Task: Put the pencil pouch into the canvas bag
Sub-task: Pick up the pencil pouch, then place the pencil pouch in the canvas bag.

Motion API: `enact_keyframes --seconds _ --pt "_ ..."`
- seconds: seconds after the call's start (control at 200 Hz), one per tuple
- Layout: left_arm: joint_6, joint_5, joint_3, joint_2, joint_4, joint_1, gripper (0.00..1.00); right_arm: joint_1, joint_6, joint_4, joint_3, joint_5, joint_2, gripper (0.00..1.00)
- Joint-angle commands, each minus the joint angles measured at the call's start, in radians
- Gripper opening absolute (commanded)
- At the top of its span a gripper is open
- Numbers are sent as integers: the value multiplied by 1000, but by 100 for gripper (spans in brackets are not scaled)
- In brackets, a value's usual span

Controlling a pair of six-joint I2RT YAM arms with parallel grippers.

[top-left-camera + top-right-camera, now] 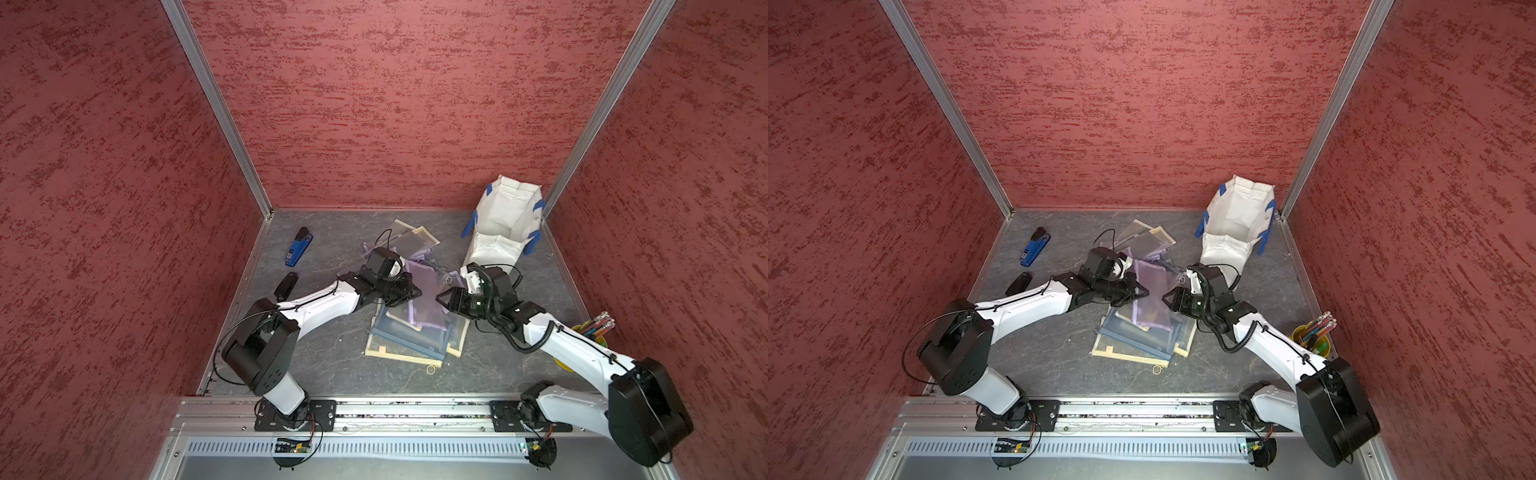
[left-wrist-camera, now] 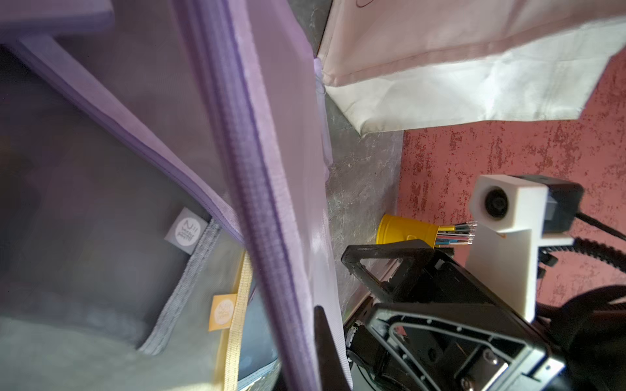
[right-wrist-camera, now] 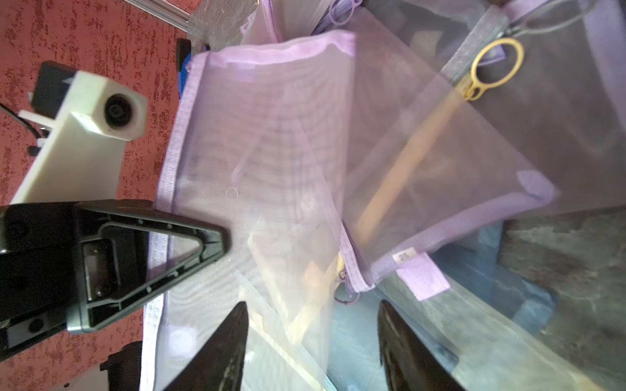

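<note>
The pencil pouch [image 1: 430,301] [image 1: 1152,301] is a purple see-through mesh pouch held up above a pile of pouches in the middle of the table. My left gripper [image 1: 417,293] [image 1: 1143,291] is shut on its left edge; in the left wrist view the purple zipper band [image 2: 267,210] runs between the jaws of this gripper [image 2: 306,326]. My right gripper [image 1: 441,302] [image 1: 1167,300] [image 3: 313,318] stands open just off the pouch's right side, with mesh [image 3: 271,152] ahead of it. The canvas bag [image 1: 505,224] [image 1: 1237,220] [image 2: 474,67] stands open-mouthed in the back right corner.
Under the purple pouch lies a stack of blue, yellow and grey mesh pouches [image 1: 409,338], and more lie behind it [image 1: 411,241]. A blue stapler [image 1: 297,248] and a black block [image 1: 286,286] sit at the left. A yellow pen cup [image 1: 594,332] stands by the right wall.
</note>
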Motion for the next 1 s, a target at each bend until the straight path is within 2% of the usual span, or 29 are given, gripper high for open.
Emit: enact_keyframes --seconds 0.0,0.175,0.296,0.531,0.646,0.691,0.827,0.867,0.972,0.997 --pt "125 73 -43 -87 16 48 0 8 43 -30 59 -11 -42 67" --pt "216 214 -69 -236 95 126 0 8 82 -16 183 -79 -52 76" --pt "218 287 -61 -296 146 169 0 7 95 46 263 -138 -30 80" --pt "171 385 -19 -303 227 185 0 7 150 229 320 -252 51 79" --pt "137 393 -32 -296 293 180 0 8 184 302 319 -287 74 75" --pt "126 393 -35 -291 311 179 0 8 186 311 316 -293 76 71" --pt "88 395 -37 -266 368 173 0 8 196 342 314 -305 70 52" --pt "88 392 -32 -258 367 171 0 6 196 345 318 -307 67 43" --pt "93 382 -12 -243 351 169 0 8 153 257 358 -289 69 1" --pt "100 375 -6 -241 340 169 0 8 132 222 374 -285 71 0"
